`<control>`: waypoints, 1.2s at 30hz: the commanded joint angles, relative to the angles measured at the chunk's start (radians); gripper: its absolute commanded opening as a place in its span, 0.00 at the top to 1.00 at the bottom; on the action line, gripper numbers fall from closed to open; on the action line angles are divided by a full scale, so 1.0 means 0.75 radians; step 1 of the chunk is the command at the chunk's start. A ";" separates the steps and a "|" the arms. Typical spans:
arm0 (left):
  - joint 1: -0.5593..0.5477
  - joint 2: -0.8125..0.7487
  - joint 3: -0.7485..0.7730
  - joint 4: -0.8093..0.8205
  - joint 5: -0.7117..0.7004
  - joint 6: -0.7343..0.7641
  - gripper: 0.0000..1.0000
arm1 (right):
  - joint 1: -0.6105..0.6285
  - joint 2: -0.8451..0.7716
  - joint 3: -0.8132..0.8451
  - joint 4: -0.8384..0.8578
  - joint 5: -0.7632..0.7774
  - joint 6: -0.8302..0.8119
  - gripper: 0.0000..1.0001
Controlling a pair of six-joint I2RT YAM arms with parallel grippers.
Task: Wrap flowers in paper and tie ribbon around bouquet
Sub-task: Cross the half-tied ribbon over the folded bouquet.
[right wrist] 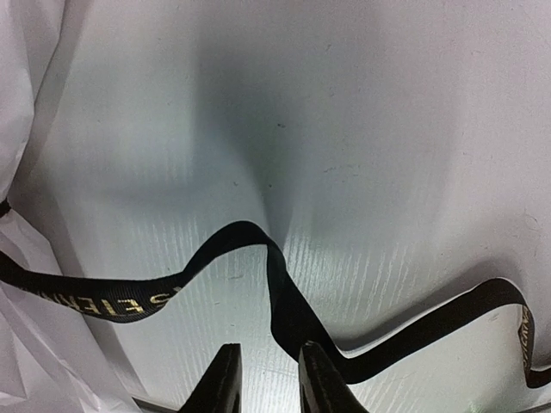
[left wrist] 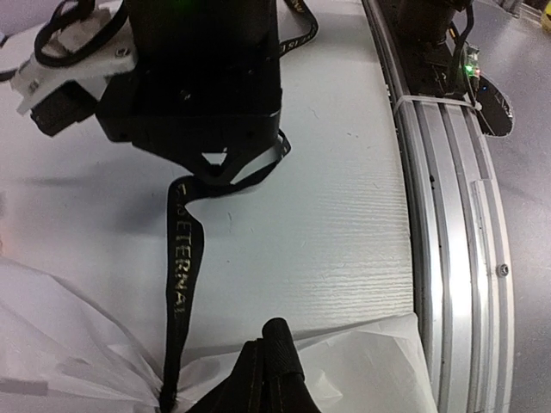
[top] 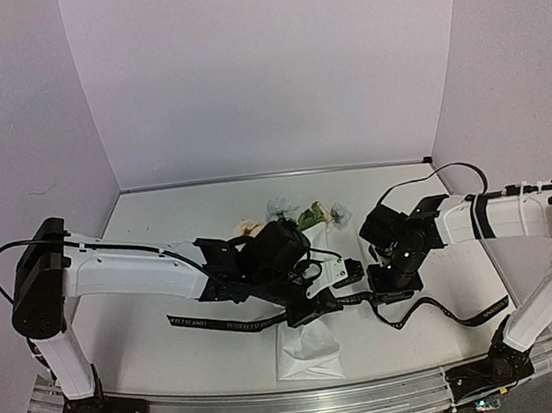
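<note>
Bouquet lies mid-table between the two arms, blooms toward the far wall, paper end toward the near edge. Flowers (top: 282,210): peach and pale blue-grey heads with some green leaf, bunched at the far end. Paper (top: 309,353): white, thin, creased, and it shows as a crumpled cone end poking out below the left arm. The bouquet's middle is hidden under that arm's wrist.

Ribbon (top: 220,324): narrow, black, with pale gold lettering. It runs across the table roughly at the bouquet's waist. The left tail lies flat on the table, well left of the paper. The right tail loops past the right gripper and trails off toward the right arm's base. In the left wrist view the ribbon (left wrist: 182,267) comes up out of a pinch in the paper (left wrist: 77,344), reads "ETERNAL", and is slack. In the right wrist view it snakes in loose waves over the table, paper at the left edge.

Left gripper (top: 317,308): over the bouquet's waist, fingers (left wrist: 275,361) pressed together above the paper. Cannot tell if anything is pinched.

Right gripper (right wrist: 271,379): just right of the bouquet, low over the table, fingers parted by a narrow gap. The ribbon (right wrist: 284,310) passes just beyond the tips and is not clamped.

Table (top: 159,241) is white, with a metal rail (top: 281,407) along the near edge.
</note>
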 commanded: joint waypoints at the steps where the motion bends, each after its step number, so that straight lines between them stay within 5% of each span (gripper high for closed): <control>1: 0.001 0.041 0.002 0.122 -0.003 0.174 0.94 | -0.043 -0.052 -0.012 -0.005 0.011 0.030 0.64; 8: 0.001 0.131 0.069 0.088 -0.022 0.174 0.90 | -0.083 -0.193 -0.135 -0.097 0.137 0.011 0.42; 12: 0.001 0.158 0.100 0.106 -0.022 0.132 0.79 | -0.085 -0.231 -0.200 -0.127 0.257 0.081 0.35; 23: 0.003 0.088 0.116 0.176 -0.072 0.039 0.45 | -0.085 -0.193 -0.193 -0.123 0.337 0.243 0.31; 36: 0.100 -0.216 -0.159 0.351 -0.107 -0.148 0.38 | -0.084 -0.076 -0.208 0.009 0.472 0.479 0.34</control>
